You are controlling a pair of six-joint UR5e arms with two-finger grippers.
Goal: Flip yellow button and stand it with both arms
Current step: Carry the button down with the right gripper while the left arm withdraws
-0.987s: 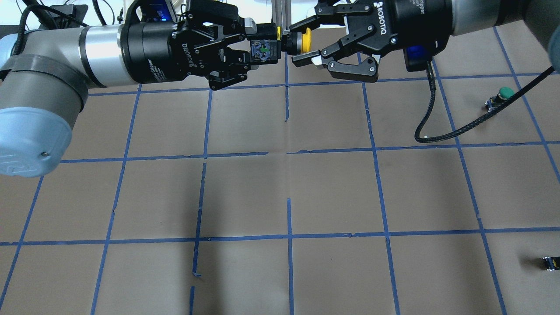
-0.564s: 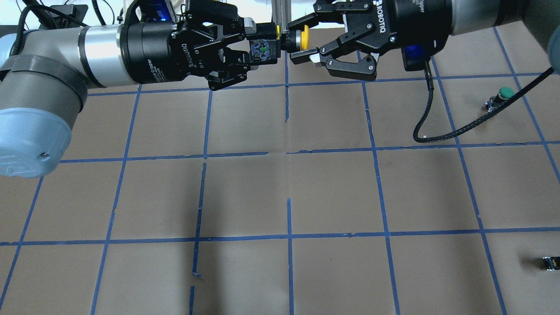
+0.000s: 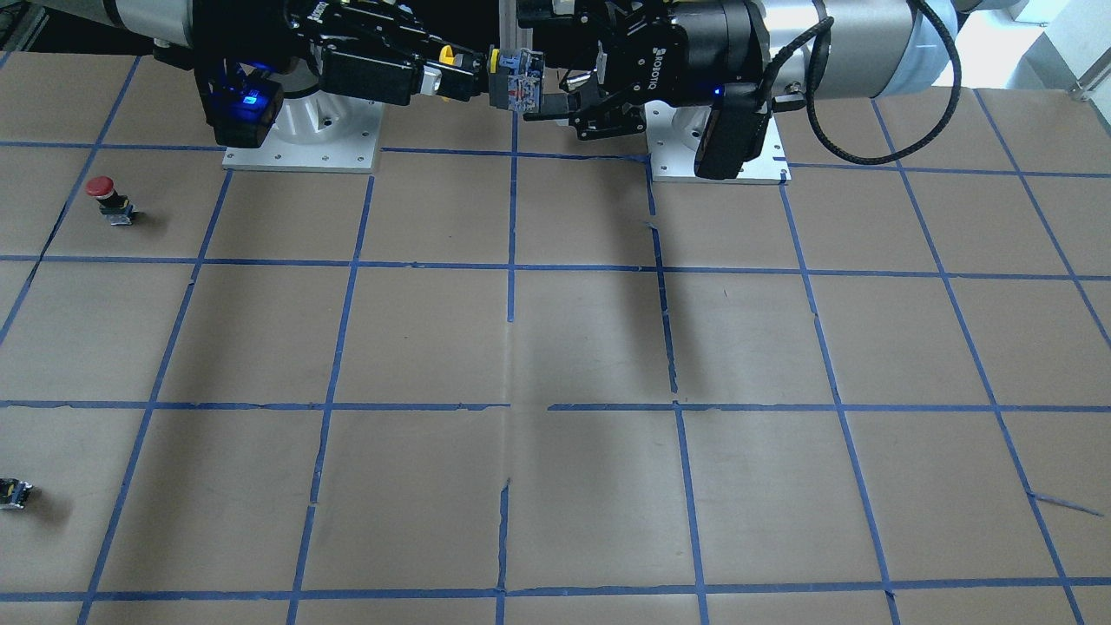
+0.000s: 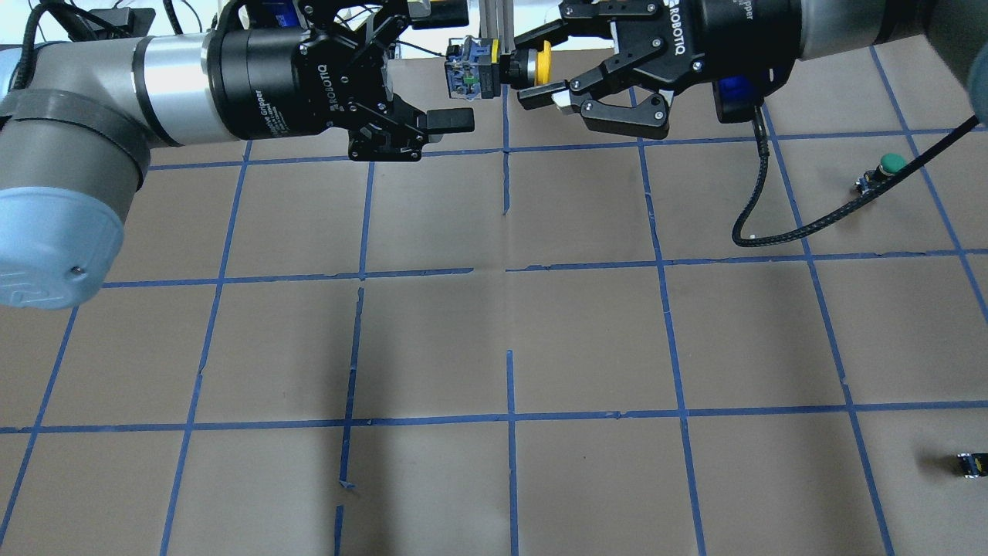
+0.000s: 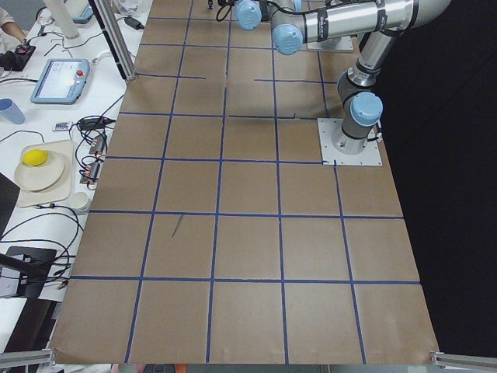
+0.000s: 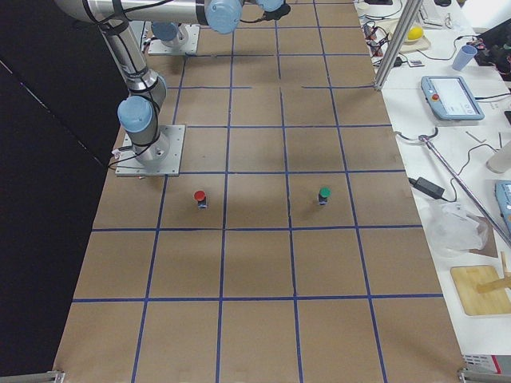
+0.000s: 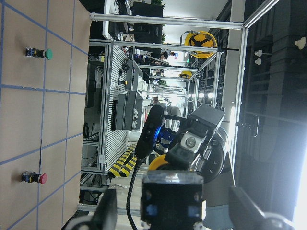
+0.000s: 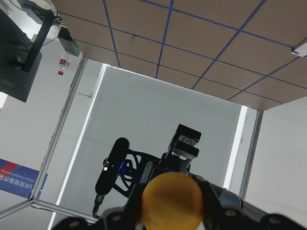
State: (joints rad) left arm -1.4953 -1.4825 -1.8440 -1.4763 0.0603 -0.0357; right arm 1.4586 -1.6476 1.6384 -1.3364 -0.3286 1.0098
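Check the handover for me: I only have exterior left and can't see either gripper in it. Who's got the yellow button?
Observer: The right gripper is shut on the yellow button at its cap end. The button is in the air, lying sideways.
Operator: Left one?
Observer: The left gripper is open. Its fingers stand either side of the button's black body, with a gap on both sides in the left wrist view.
Operator: Anything else out there?
Observer: A red-capped button and a green-capped button stand on the robot's right side.
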